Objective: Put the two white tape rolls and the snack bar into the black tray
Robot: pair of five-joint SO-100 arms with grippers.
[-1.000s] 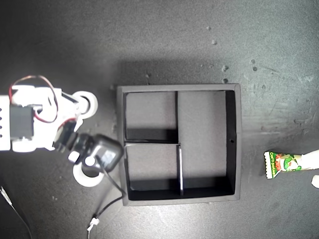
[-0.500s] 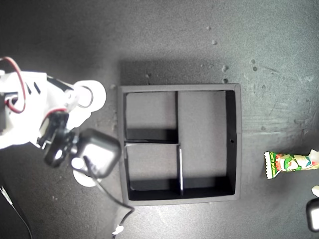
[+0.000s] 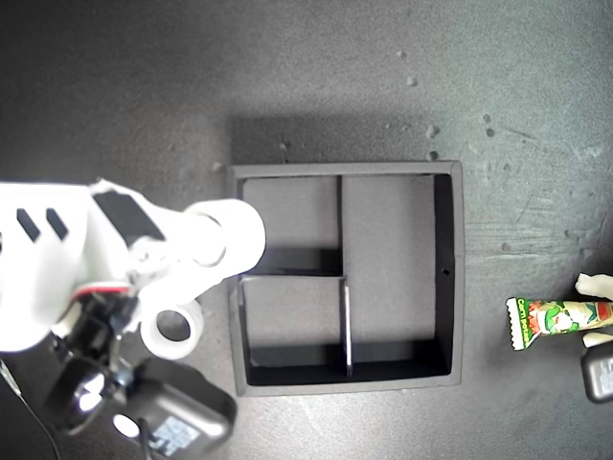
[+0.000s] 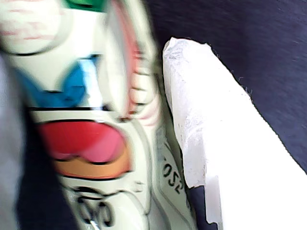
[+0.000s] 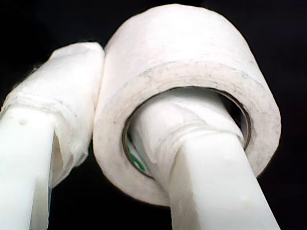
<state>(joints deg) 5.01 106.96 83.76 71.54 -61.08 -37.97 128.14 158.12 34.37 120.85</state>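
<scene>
My second gripper is clamped on a tape roll, one finger thru the core, the other on the outer wall. In the exterior view that roll hangs at abt 9 o'clock of the black tray, over its edge. Roll looks light, stiff, papery, so not slippery; the wall-pinch seems the right hold.

The other tape roll lies flat on the mat at abt 8 o'clock of the tray, just beside it.

My first gripper is closed on the snack bar, wrapper against a pad. The bar sits at 3-4 o'clock, well apart from the tray. Wrapper looks soft and slick, prob. bends; mid-body grip is safer than the crimped end.

Surface: dark grey matte mat, speckled. All 3 tray compartments show nothing inside.
</scene>
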